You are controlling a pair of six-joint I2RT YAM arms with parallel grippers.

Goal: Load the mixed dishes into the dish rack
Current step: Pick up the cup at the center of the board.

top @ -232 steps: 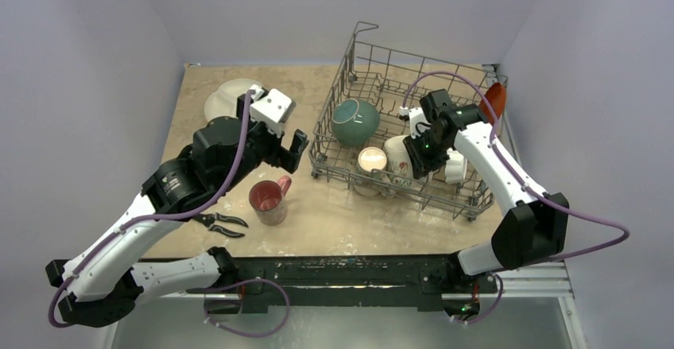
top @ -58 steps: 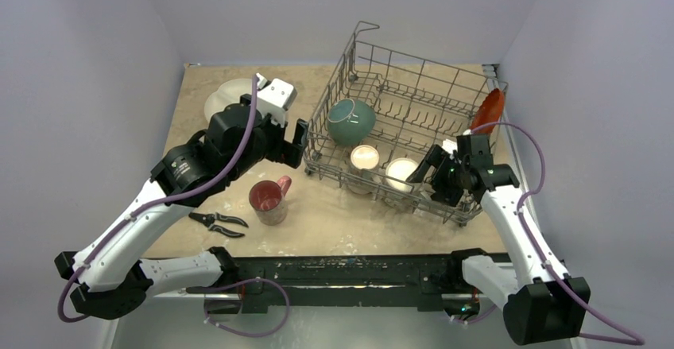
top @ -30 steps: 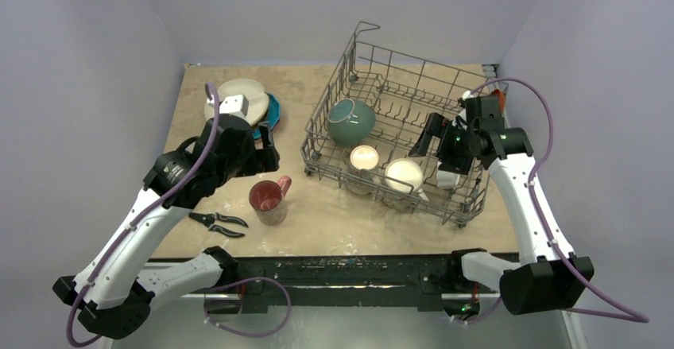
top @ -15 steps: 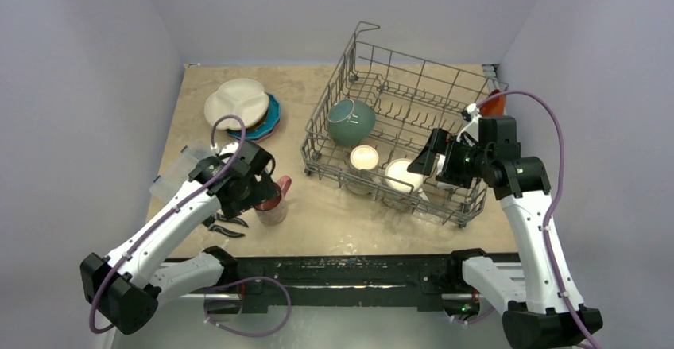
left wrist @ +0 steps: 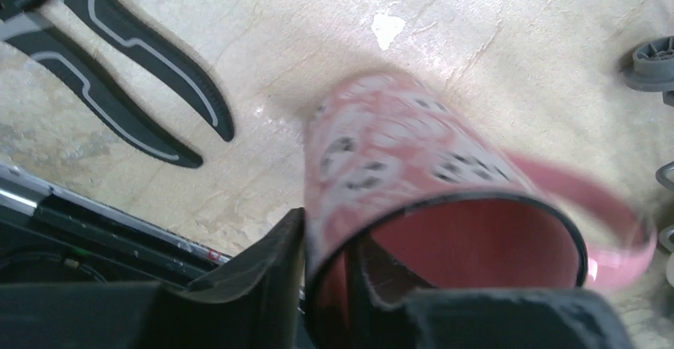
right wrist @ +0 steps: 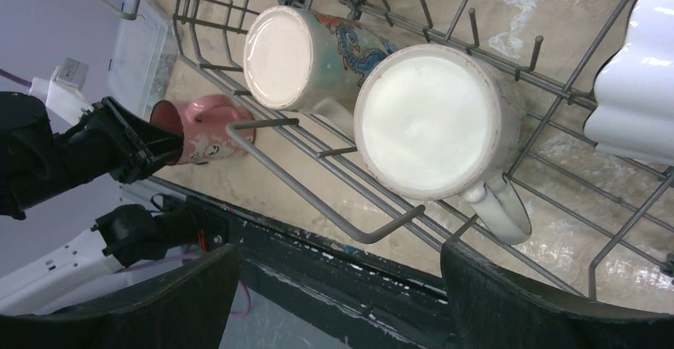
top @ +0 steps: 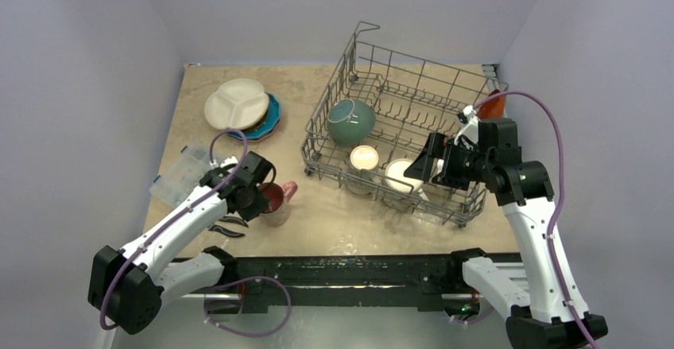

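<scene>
A red-pink mug [top: 276,199] with white faces on it stands on the table left of the dish rack [top: 327,110]. My left gripper [top: 258,198] is shut on its rim, one finger outside the wall and one inside [left wrist: 334,246]. The mug's handle [left wrist: 604,206] points away from the gripper. The rack holds a teal bowl [top: 354,121], two upturned mugs [right wrist: 290,47] [right wrist: 433,122] and a small white bowl [right wrist: 640,71]. My right gripper [top: 425,166] hangs open over the rack's near right part, holding nothing [right wrist: 342,285].
A white divided plate [top: 237,102] lies on a teal plate [top: 270,120] at the far left. A clear compartment box [top: 179,172] and black-handled pliers [left wrist: 119,71] lie beside the mug. An orange plate [top: 494,104] leans at the rack's far right corner.
My left arm has swung from the plates down to the red-pink mug, and its gripper has closed on the rim. The right gripper has drifted slightly towards the near side, still open.
</scene>
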